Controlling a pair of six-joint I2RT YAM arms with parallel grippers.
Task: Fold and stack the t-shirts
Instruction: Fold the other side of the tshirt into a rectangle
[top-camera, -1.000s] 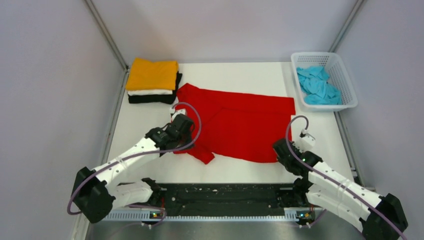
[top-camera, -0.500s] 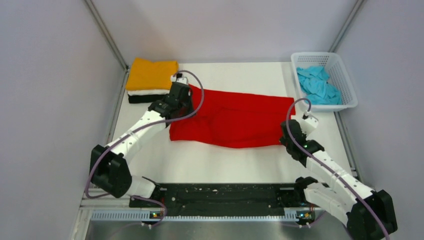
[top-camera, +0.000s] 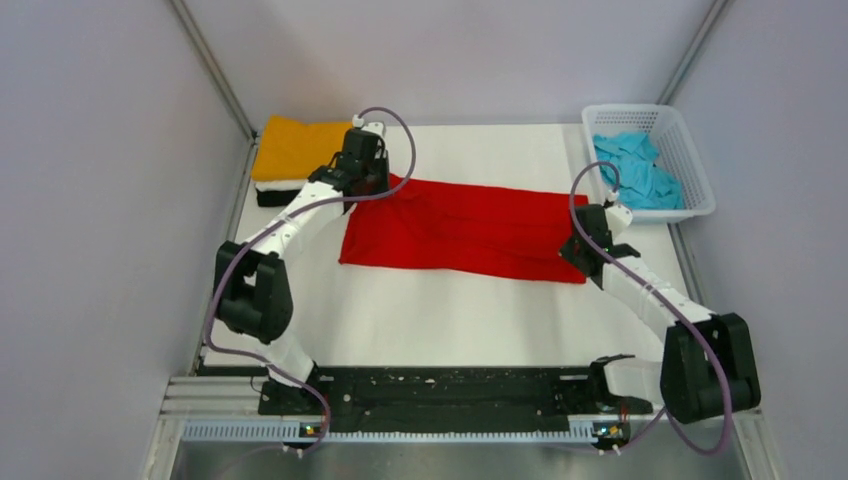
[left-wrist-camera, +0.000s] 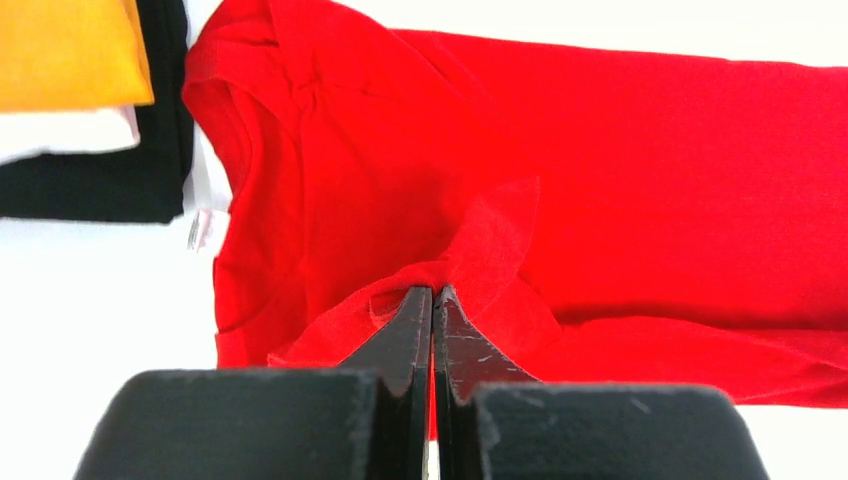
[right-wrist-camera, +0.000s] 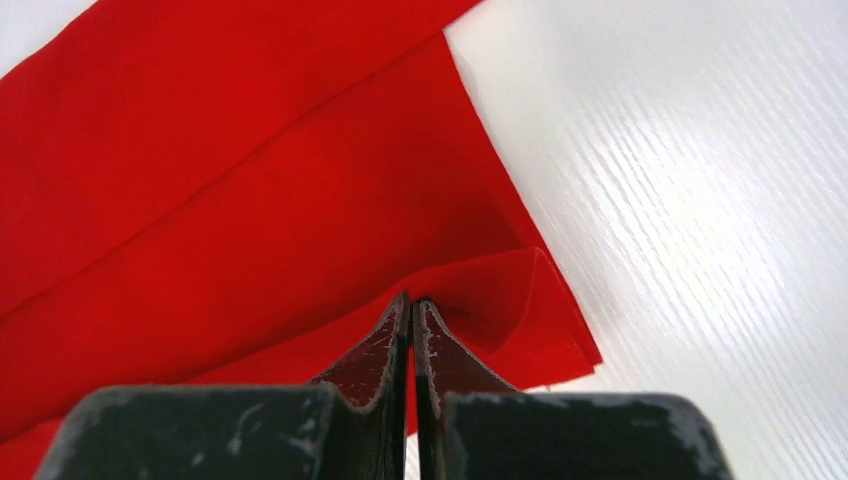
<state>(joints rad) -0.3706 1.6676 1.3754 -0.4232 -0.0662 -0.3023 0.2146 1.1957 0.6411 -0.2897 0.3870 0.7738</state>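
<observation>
The bright red t-shirt (top-camera: 460, 230) lies across the middle of the table as a long band, doubled over lengthwise. My left gripper (top-camera: 372, 185) is shut on a pinch of red cloth (left-wrist-camera: 470, 250) near the collar end. My right gripper (top-camera: 578, 243) is shut on the hem corner (right-wrist-camera: 520, 290) at the other end. At the back left is a folded stack: orange-yellow shirt (top-camera: 295, 148) on top, white (top-camera: 285, 184) under it, black (top-camera: 275, 198) at the bottom. The light blue shirt (top-camera: 635, 170) lies crumpled in the basket.
The white lattice basket (top-camera: 690, 150) stands at the back right corner. The folded stack sits just left of my left gripper. Grey walls close in the table on the left, back and right. White tabletop (top-camera: 450, 310) shows in front of the red shirt.
Both grippers have carried the red shirt's near edge toward the back, laying it over the far half. The shirt went from a wide spread to a narrow band.
</observation>
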